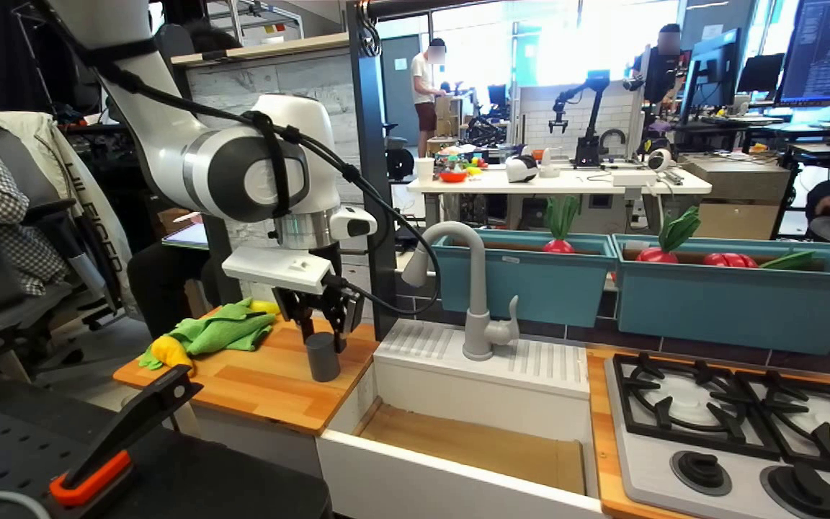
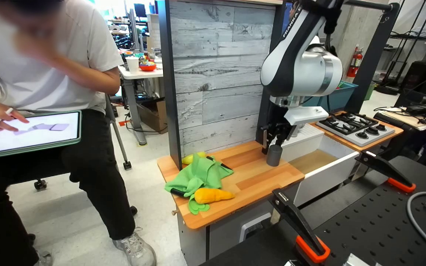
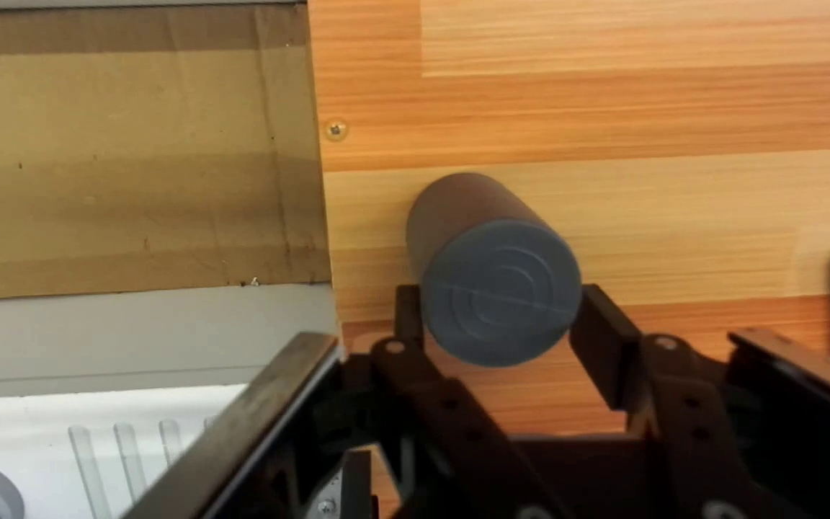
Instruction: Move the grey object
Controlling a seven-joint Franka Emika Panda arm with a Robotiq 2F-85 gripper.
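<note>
Reaching the object seems to be the finished part of this job: the grey cylinder [image 1: 323, 358] stands upright on the bench [image 1: 256, 382], just in from the edge that borders the sink [image 1: 487, 407] and roughly midway between that edge's front and back corners, with the gripper [image 3: 500, 317] straddling its upper part. In both exterior views no gap shows under its base, so I judge it not yet lifted, though a very slight lift could escape these angles. What is left would be the grip and the move itself: raising or sliding it, taking it elsewhere, letting go and backing off. The task names no destination, so whether it should go toward the bench's opposite end, where the green cloth [image 2: 203, 171] lies, cannot be told. As for the gripper, it is parted a little wider than the cylinder, with one of its pads [image 3: 606, 346] on the side away from the sink edge and its partner on the side facing that edge. In the wrist view both are close to the cylinder, but they are still closing and do not grip it yet.
</note>
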